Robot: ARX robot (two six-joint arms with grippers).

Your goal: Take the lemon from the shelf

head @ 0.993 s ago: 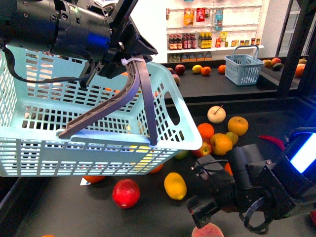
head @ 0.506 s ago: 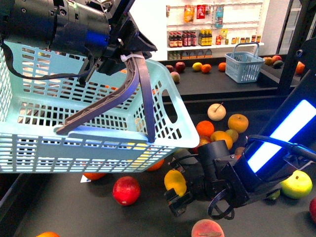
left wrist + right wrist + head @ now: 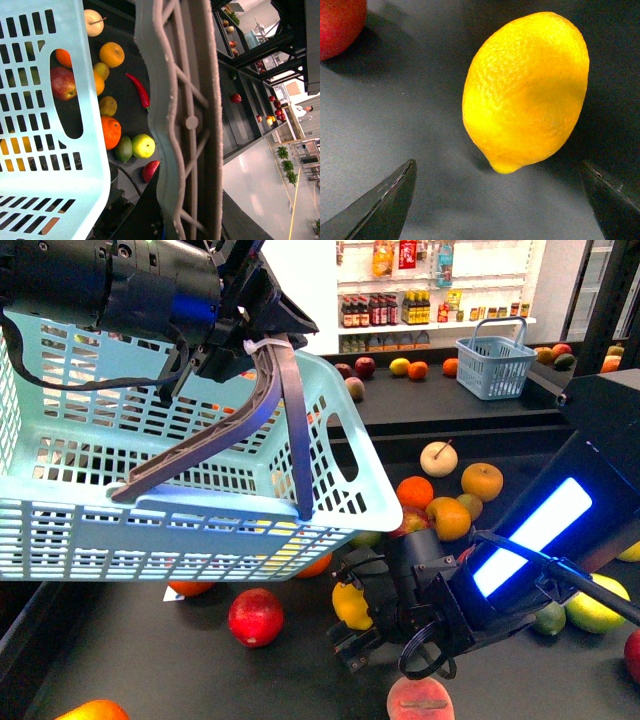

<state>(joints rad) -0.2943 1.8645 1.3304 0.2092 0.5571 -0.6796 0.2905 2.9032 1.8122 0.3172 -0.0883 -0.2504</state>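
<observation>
The lemon [image 3: 350, 605] lies on the shelf's dark deck [image 3: 150, 670], just below the front corner of the basket. In the right wrist view the lemon [image 3: 525, 90] fills the middle, its tapered end pointing toward the gap between my fingers. My right gripper [image 3: 348, 632] [image 3: 498, 192] is open, low over the deck, with one dark fingertip [image 3: 385, 205] on each side and short of the fruit. My left gripper [image 3: 262, 350] is shut on the grey basket handle [image 3: 275, 420] [image 3: 185, 120], holding the light blue basket [image 3: 150, 510] up in the air.
A red apple [image 3: 256, 617] lies beside the lemon and a peach [image 3: 420, 702] under my right arm. Oranges and apples [image 3: 448, 518] are piled behind. A yellow-green citrus [image 3: 595, 605] sits at the right, a small blue basket [image 3: 497, 365] on the far deck.
My right arm has swung left and forward across the deck, bringing the open gripper up to the lemon. The held basket has barely shifted.
</observation>
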